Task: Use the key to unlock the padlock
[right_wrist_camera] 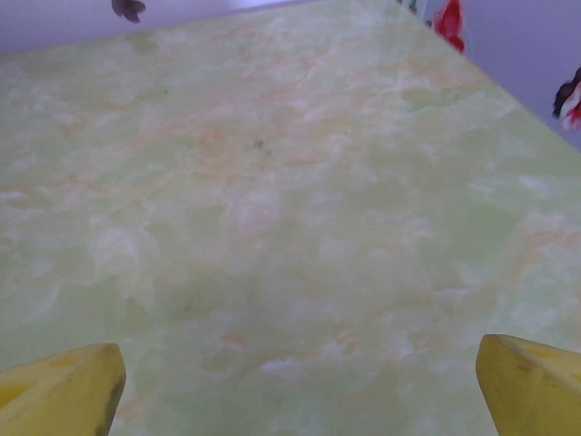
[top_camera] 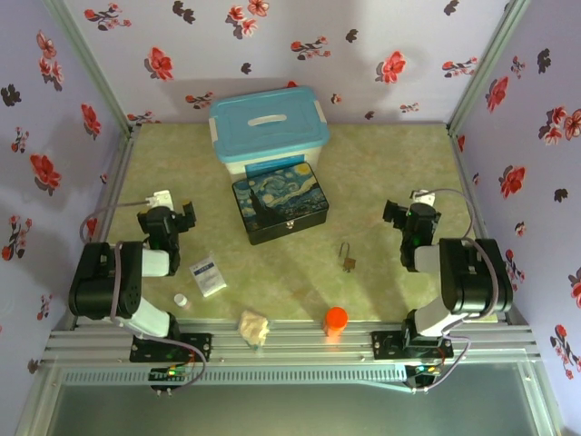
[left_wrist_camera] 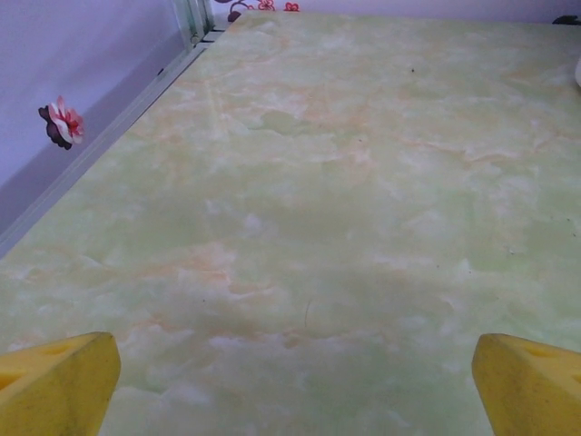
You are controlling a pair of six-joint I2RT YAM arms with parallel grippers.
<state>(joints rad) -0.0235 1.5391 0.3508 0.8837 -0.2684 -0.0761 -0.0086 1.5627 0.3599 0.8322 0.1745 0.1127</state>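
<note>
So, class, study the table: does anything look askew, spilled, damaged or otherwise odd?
Nothing is spilled or visibly damaged. The painted box sits askew on the table, turned at an angle to its edges, and a crumpled beige wad lies at the near edge. The padlock lies loose, apart from the box.

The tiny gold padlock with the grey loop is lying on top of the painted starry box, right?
No. In the top external view the tiny brass-gold padlock lies on the green marbled table, apart from the painted starry box, not on it.
</note>
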